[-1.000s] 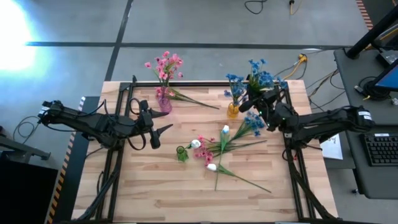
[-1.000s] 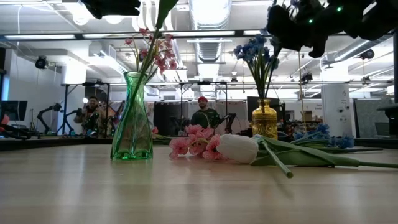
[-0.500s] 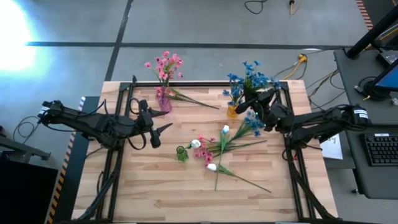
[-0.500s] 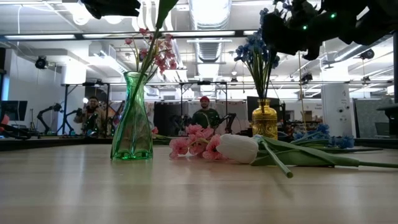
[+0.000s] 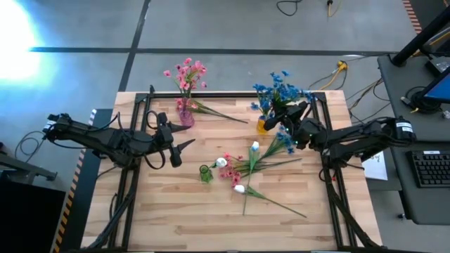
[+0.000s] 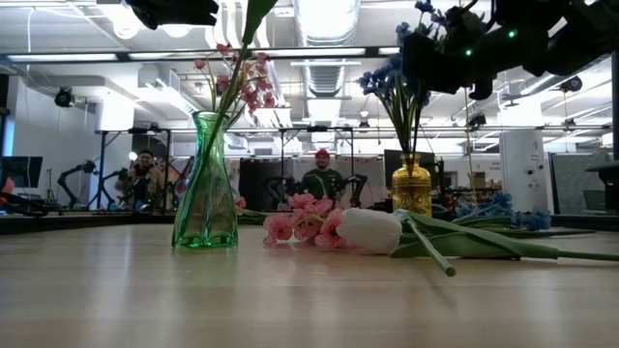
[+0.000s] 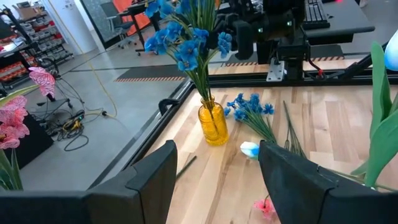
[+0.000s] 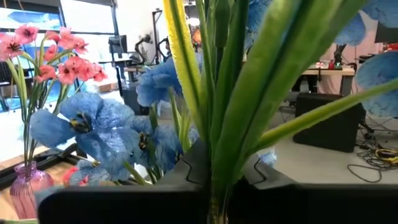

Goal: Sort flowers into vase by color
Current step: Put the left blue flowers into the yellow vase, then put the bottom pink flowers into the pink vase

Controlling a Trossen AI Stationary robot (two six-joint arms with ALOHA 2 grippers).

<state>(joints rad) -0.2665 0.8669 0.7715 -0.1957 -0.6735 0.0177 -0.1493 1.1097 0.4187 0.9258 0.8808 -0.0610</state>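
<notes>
Right tool, blue sprig seemingly upright

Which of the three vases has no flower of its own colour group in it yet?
None: the green vase, mid-table, already holds a white tulip. The pink vase holds pink flowers, the yellow vase blue flowers.

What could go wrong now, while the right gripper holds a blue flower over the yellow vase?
1. The right gripper, shut on the blue flower, hangs close over the small yellow vase; a sideways push might tip the vase.
2. Blue flowers already fill the vase's narrow neck, so the new stem may miss it or catch on them.
3. More blue flowers lie on the table just beside the vase; the arm could drag them.
</notes>
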